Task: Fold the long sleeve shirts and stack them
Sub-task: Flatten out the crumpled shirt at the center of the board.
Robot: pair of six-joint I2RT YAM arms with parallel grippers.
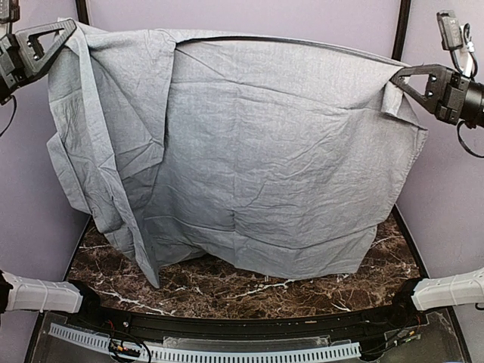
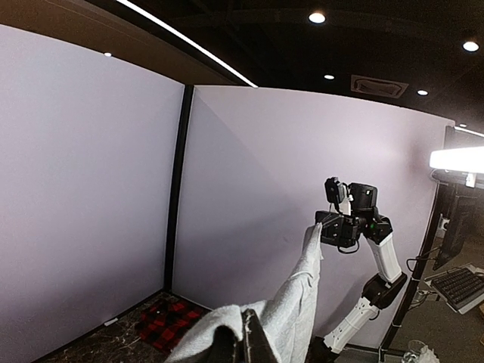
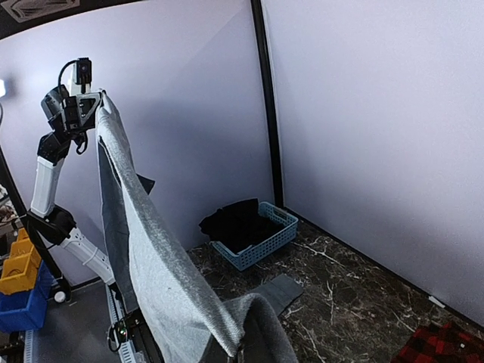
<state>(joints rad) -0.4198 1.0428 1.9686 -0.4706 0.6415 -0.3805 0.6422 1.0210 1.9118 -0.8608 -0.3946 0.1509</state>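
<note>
The plain grey shirt (image 1: 249, 159) hangs stretched wide in the air between both grippers, its lower edge just above the dark marble table (image 1: 227, 291). My left gripper (image 1: 66, 34) is shut on its upper left corner, my right gripper (image 1: 398, 77) on its upper right corner. In the left wrist view the grey cloth (image 2: 295, 302) runs from my fingers (image 2: 253, 344) across to the right gripper (image 2: 321, 227). In the right wrist view the grey shirt (image 3: 151, 265) runs up to the left gripper (image 3: 94, 110). The red-and-black plaid shirt (image 2: 166, 321) lies folded at the far right corner (image 3: 439, 344).
A blue basket (image 3: 261, 234) holding dark cloth stands at the table's far left corner, against the purple walls. A dark grey cloth piece (image 3: 276, 291) lies on the marble near it. The shirt hides most of the table in the top view.
</note>
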